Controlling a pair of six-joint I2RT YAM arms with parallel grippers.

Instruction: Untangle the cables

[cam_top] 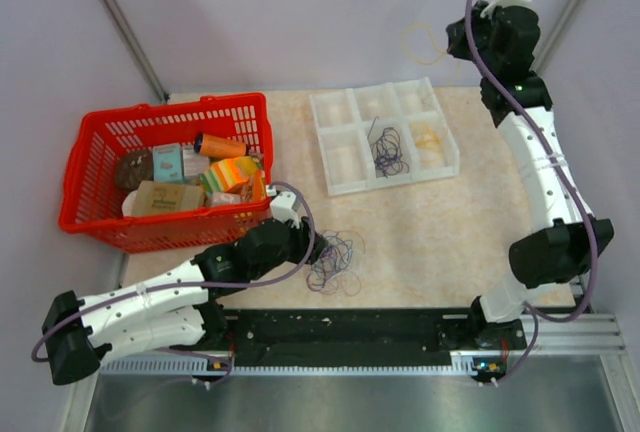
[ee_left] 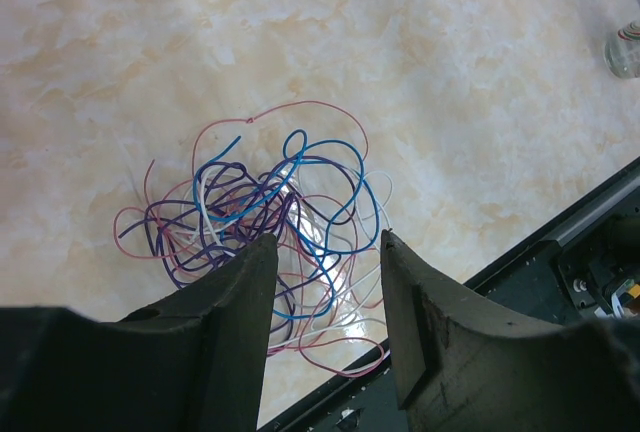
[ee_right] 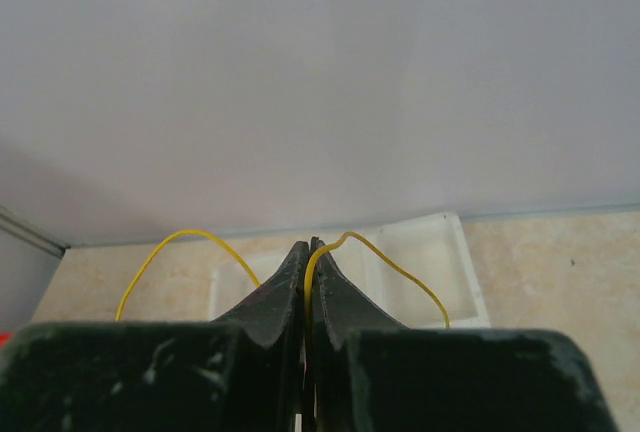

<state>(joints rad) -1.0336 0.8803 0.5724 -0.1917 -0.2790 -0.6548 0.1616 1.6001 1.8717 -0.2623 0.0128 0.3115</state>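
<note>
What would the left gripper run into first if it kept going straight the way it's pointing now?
The tangle of cables on the table. The left gripper is open and aimed down at the bundle's near side; how far above it hangs is hard to judge.

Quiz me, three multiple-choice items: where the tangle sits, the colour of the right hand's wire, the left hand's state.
1. The multicoloured tangle of cables lies: A) in the red basket; B) on the table by the left hand; C) in the white tray.
2. The wire in the right hand is: A) yellow; B) green; C) black.
3. The left hand is: A) shut on a wire; B) out of view; C) open over the tangle.
B: top view shows it on bare table. A: yellow strand pinched between shut fingers. C: fingers apart above the tangle.
</note>
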